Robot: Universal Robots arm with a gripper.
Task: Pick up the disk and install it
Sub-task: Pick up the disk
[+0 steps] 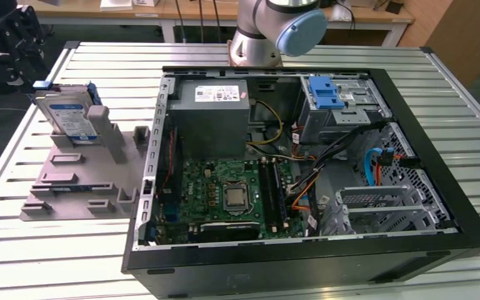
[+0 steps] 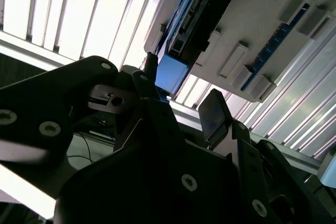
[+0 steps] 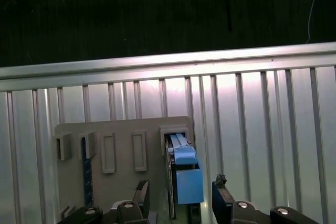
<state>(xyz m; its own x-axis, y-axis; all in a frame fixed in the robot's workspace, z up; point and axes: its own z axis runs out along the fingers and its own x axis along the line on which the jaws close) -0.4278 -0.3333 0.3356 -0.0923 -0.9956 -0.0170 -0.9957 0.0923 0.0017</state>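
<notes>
Step in hand: pick-up approach, disk not yet grasped. Disk [image 3: 186, 182] upright in grey stand [image 3: 123, 153] slot on table [image 3: 252, 129]. Gripper [image 3: 181, 196] directly over disk end; jaws apart, flanking blue carrier frame, apparently clear. Judged requirement: centred descent, square closure on frame edges.

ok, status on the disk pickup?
Gripper open, straddling the disk, not clamped. Disk upright in grey stand, not installed. Nothing blocking it.
</notes>
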